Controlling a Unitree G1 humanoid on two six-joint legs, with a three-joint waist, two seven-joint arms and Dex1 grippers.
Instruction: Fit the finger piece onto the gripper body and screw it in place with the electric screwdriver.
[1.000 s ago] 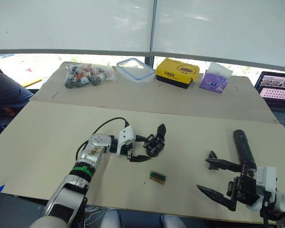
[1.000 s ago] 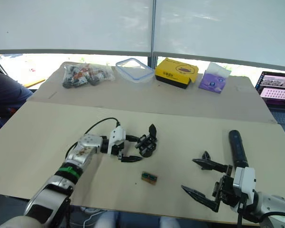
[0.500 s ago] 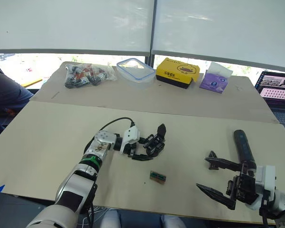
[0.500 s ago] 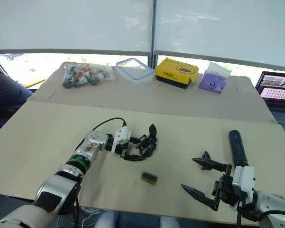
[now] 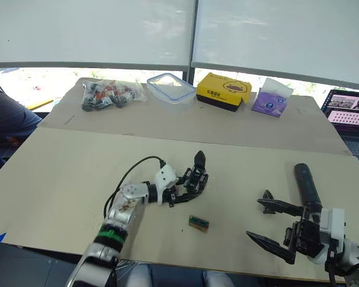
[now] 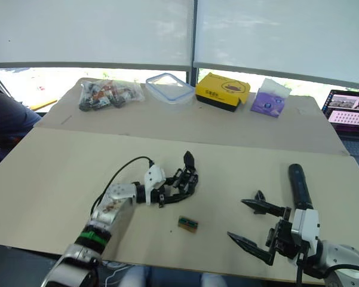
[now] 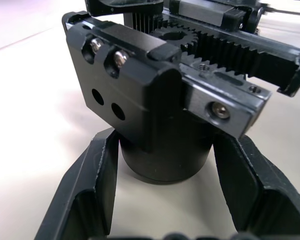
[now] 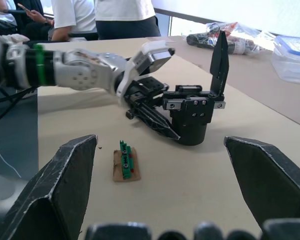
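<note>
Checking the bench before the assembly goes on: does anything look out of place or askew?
Nothing looks spilled or damaged. The gripper body stands upright, gripped between the left gripper's jaws. One oddity: the electric screwdriver lies on the table beyond the open right gripper, not in it.

Head stereo pair overlooks the table (image 5: 60, 173); the left wrist camera closely views the gripper body (image 8: 192, 112), the right one from across the table.

Two pale tables (image 5: 60, 173) stand end to end before bright windows (image 5: 89, 30) with white blinds drawn down.
</note>
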